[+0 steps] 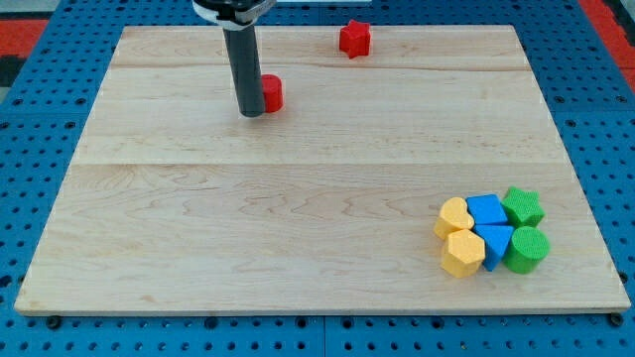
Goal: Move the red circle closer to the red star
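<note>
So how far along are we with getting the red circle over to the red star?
Done: my tip sits against the red circle on its left side in the view, placed to push rightward. In hand: contact looks made, though the rod hides part of the circle. Left: nearly the whole move; the red star lies apart, up and to the view's right near the board's top edge.

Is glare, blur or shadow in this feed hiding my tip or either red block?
Camera view: even light, no glare on the wooden board, only soft shadows. Focus is sharp across the red star and the cluster at the view's lower right. My tip shows clearly, but the rod covers the left part of the red circle.
</note>
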Controlling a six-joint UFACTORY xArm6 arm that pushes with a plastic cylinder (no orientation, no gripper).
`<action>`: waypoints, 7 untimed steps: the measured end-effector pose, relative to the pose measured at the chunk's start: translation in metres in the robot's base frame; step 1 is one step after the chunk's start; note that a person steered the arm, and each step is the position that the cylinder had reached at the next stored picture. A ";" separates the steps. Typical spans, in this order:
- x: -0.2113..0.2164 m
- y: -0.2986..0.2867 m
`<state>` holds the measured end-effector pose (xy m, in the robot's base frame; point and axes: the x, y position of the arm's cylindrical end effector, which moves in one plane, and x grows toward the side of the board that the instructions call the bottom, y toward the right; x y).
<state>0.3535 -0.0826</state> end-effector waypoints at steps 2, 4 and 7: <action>-0.042 0.014; -0.052 0.046; -0.095 0.059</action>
<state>0.2581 -0.0237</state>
